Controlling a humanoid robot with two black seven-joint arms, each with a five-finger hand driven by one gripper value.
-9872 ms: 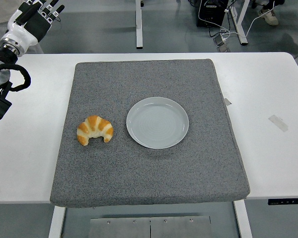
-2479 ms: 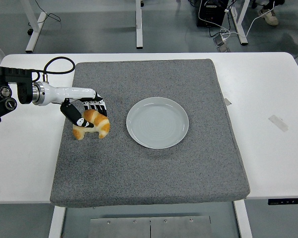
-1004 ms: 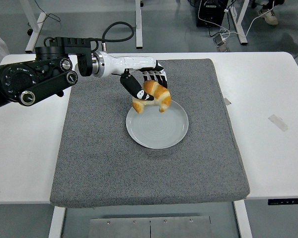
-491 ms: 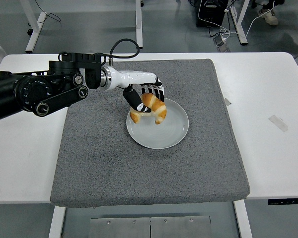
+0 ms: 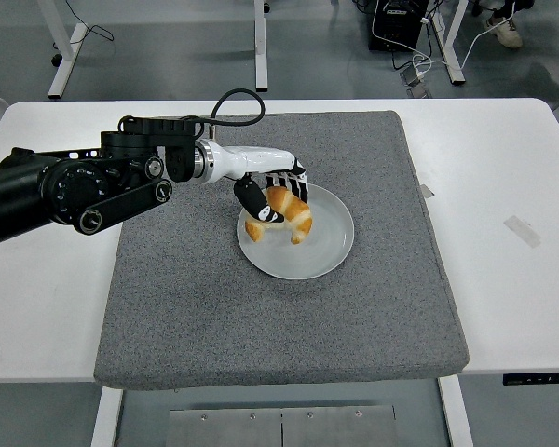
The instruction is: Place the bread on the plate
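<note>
Lowered since half a second ago: the left robot hand [image 5: 272,197] has come down with the bread [image 5: 281,213] and now sits low over the plate's left half, fingers [image 5: 252,200] clamped around the croissant, thumb on its near side. Bread overlaps the plate [image 5: 326,251] interior toward the left rim; contact with the plate surface cannot be confirmed from this view. Plate lies near the centre of the grey mat [image 5: 261,317], which covers the middle of the white counter [image 5: 512,279]. Right arm not in view. Risk: if the fingers open while the bread is off-centre, it could roll over the left rim onto the mat; a thumb catching the crust on withdrawal could drag it off.
</note>
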